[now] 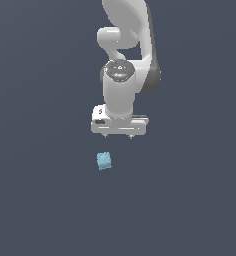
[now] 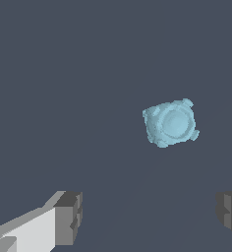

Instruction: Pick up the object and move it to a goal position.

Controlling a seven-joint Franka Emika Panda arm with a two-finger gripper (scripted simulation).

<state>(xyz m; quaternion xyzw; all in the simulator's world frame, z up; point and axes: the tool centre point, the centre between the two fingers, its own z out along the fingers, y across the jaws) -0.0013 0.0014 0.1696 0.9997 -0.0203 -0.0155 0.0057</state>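
The end effector (image 1: 119, 135) hung above the flat grey table (image 1: 45, 200), pointing straight down, and it gripped nothing. Its two dark fingertips (image 2: 69, 216) stood far apart in the wrist view, with only bare surface showing between them, so it was released and wide.

The object (image 1: 104, 160), a small light-blue lumpy cube with rounded corners, lay on the table below the end effector and clear of it. It was not centred under the gap between the fingers. In the exterior view it sat slightly off toward that view's left of the end effector's middle, and in the wrist view the object (image 2: 171, 122) appeared ahead of the fingertips and nearer to one finger than the other. Nothing touched it.

By this evidence the task was at its opening stage. No grasp had been made and the object had not been lifted. No goal marker could be seen in either view, so where the object had to end up could not be told. What remained, as a judgement, was nearly everything: lining the end effector up over the object, lowering around it, closing, lifting, and carrying it to the goal
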